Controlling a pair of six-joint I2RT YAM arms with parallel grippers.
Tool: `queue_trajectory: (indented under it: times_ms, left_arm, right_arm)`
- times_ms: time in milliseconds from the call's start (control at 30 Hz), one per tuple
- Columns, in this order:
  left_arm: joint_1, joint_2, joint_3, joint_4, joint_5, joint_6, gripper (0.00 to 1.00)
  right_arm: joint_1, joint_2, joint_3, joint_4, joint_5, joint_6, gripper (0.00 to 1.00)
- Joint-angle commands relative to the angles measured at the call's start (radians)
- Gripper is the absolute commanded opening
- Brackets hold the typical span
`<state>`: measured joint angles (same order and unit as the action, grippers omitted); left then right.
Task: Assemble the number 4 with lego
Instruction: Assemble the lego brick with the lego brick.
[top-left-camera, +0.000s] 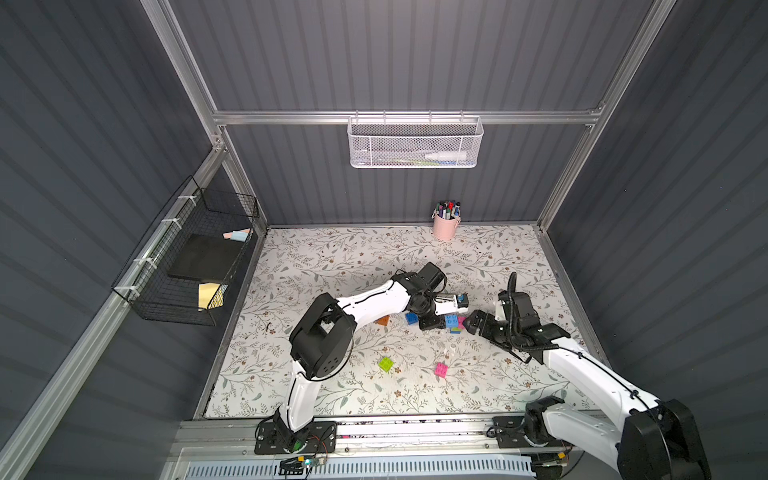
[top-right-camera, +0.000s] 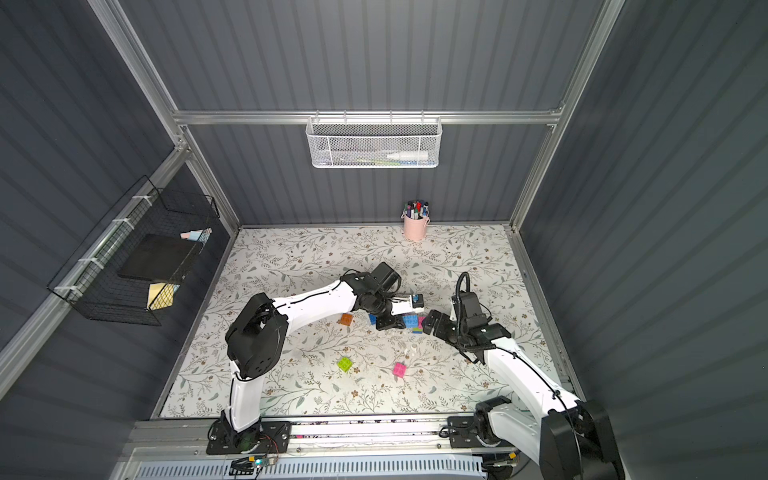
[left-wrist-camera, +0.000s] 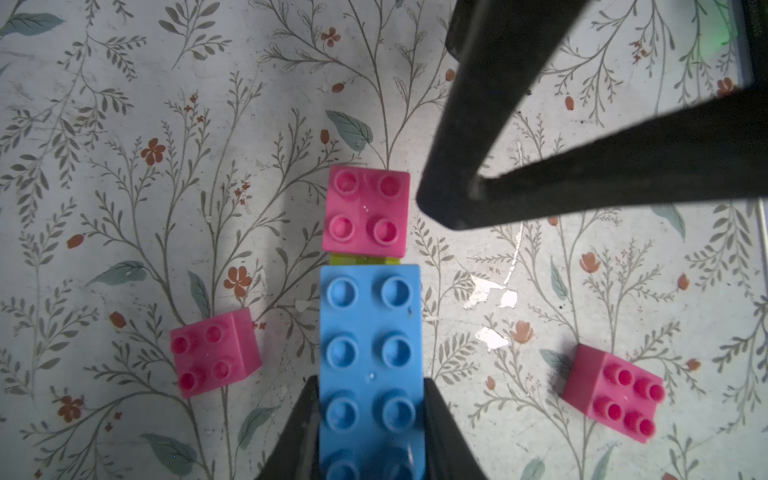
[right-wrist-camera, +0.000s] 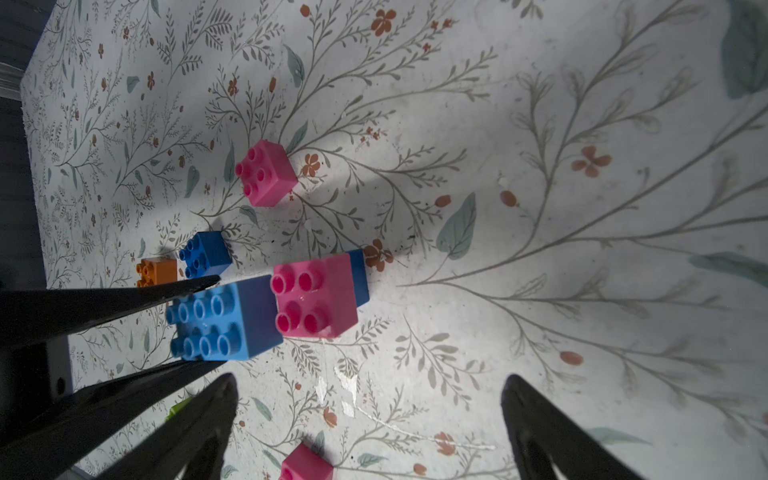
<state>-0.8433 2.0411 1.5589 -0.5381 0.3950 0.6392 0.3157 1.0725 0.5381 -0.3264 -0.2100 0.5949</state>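
Jaws of the left gripper (left-wrist-camera: 370, 379) pinch the light-blue bar (left-wrist-camera: 370, 316); the right gripper (right-wrist-camera: 370, 378) stands wide open, empty

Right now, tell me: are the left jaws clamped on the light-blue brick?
Yes, the left jaws press both long sides of the light-blue brick.
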Motion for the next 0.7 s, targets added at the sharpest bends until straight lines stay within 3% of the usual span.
queue_trajectory:
  times_ms: [0,667]
  left_arm:
    - [0.006,0.027,0.036,-0.054,0.015,0.025,0.04]
    - [0.007,0.081,0.096,-0.091,-0.017,0.029,0.03]
  right_arm:
    - [-0.003,0.015,-0.019,0.05,-0.008,0.001,0.99]
    - [-0.003,0.098,-0.012,0.118,-0.078,-0.048,0.99]
